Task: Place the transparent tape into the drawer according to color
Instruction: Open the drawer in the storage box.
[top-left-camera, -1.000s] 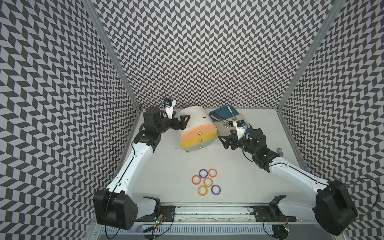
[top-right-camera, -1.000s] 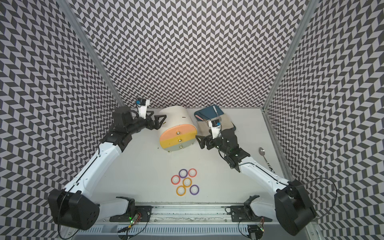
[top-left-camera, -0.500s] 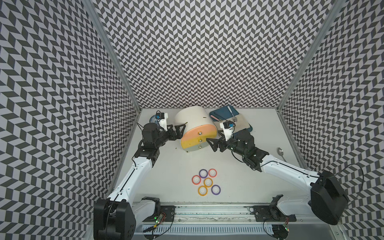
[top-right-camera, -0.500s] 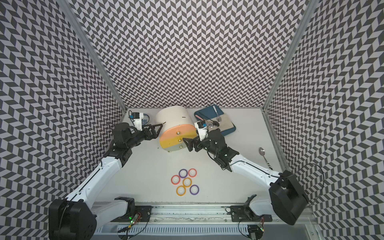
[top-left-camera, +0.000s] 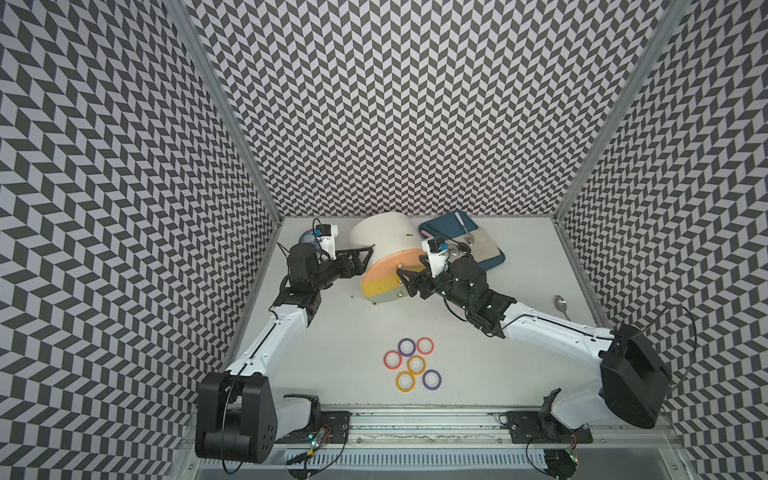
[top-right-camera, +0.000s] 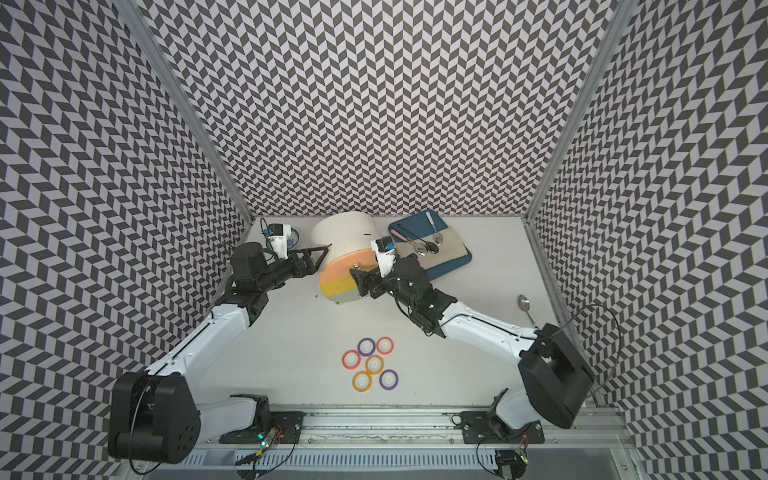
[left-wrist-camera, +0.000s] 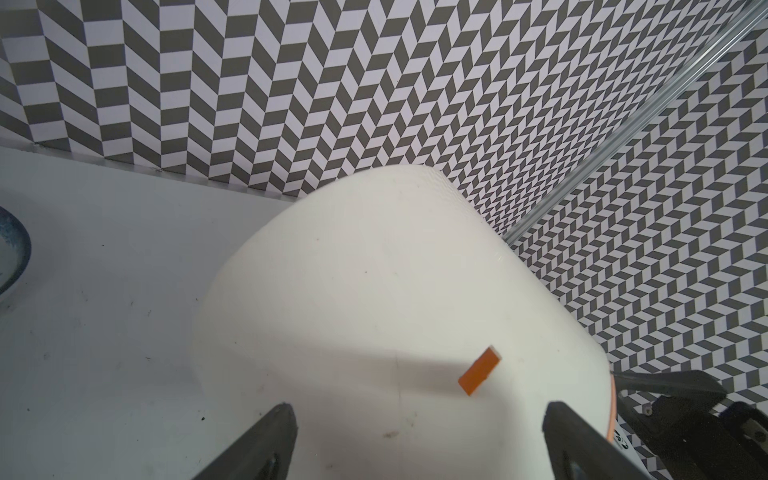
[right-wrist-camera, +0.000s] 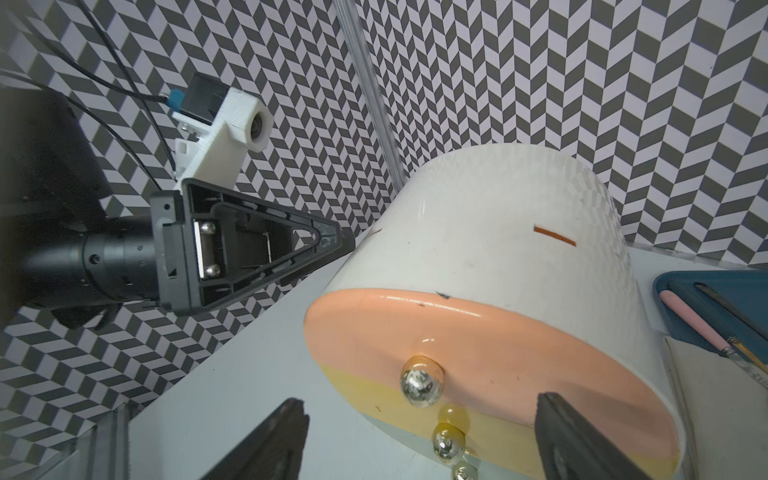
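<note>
**Drawer unit (top-left-camera: 382, 237) shut, transparent tape (top-left-camera: 416, 365) out on table (top-left-camera: 478, 365)**

Everything stands on the white table in both top views. The biggest thing on it is the drawer unit, a rounded white shell at the back middle. Its peach front (right-wrist-camera: 478, 340) sits above its yellow front (right-wrist-camera: 374, 401). Both are flush and closed, so nothing inside shows.

Just to its right lies a blue tray (top-left-camera: 440, 226) holding a beige cloth (top-left-camera: 484, 247). Spoons (top-right-camera: 428, 247) rest on the cloth, and a pink-handled utensil (right-wrist-camera: 690, 318) lies beside them. A blue-patterned bowl (top-right-camera: 294, 237) stands at the back left, mostly hidden behind the left wrist camera, so its contents cannot be seen.

The tape is six flat rings with white cores: two purple, two pink-red, two yellow-orange. They cluster close together at the front middle, well apart from the unit. A loose spoon (top-left-camera: 561, 302) lies near the right wall.

Since a second ago the rings, tray and unit have not moved. The left gripper (top-left-camera: 365, 257) has come a little lower along the unit's left side. The right gripper (top-left-camera: 404, 282) has swung from beside the unit to in front of the drawer fronts.

Both grippers are spread wide and hold nothing. The left one's upper fingertip (right-wrist-camera: 334, 237) is right at the white shell, but contact cannot be told. In the right wrist view the right one's fingers flank the top knob (right-wrist-camera: 420, 387) without gripping it.
</note>
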